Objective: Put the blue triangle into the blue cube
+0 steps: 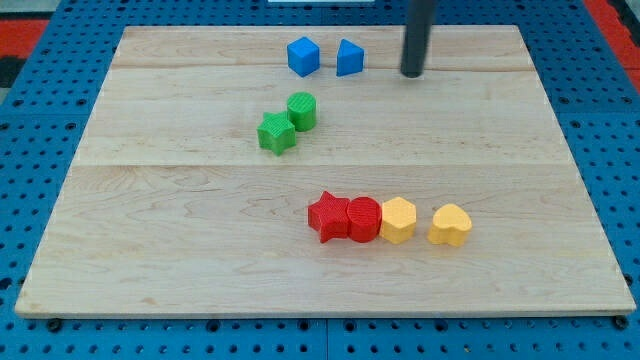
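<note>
A robotics lab bench: a pale wooden board [200, 200] rests on a blue perforated mounting plate [40, 100], with a red panel [612, 20] at the far right

Blue cube [303, 56] and triangle [349, 58], green, red, yellow blocks

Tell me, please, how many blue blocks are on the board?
2, both near the view's top: the blue cube and, just to its right, the blue triangle. My tip stands right of the triangle. None seems hidden.
</note>
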Robot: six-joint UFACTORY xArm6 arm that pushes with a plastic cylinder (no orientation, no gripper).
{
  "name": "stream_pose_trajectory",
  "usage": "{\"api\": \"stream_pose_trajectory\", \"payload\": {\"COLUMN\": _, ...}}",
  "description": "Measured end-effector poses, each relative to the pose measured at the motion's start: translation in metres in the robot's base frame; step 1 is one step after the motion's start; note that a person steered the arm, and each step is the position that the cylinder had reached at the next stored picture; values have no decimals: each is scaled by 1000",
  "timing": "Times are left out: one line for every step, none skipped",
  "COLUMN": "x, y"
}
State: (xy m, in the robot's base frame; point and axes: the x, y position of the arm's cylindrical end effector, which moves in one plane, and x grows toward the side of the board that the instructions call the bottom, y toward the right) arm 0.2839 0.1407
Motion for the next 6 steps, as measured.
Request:
{"api": "stream_pose_trajectory", "payload": {"x": -23, "y": 6}}
{"api": "stream_pose_trajectory", "payload": {"x": -39, "y": -30}}
{"api": "stream_pose_trajectory", "payload": {"x": -40, "y": -64}}
{"api": "stream_pose_trajectory", "payload": {"x": -40, "y": -83}}
{"api": "stream_pose_trajectory", "payload": {"x": -40, "y": -106}}
{"api": "stream_pose_trajectory", "payload": {"x": -40, "y": -126}}
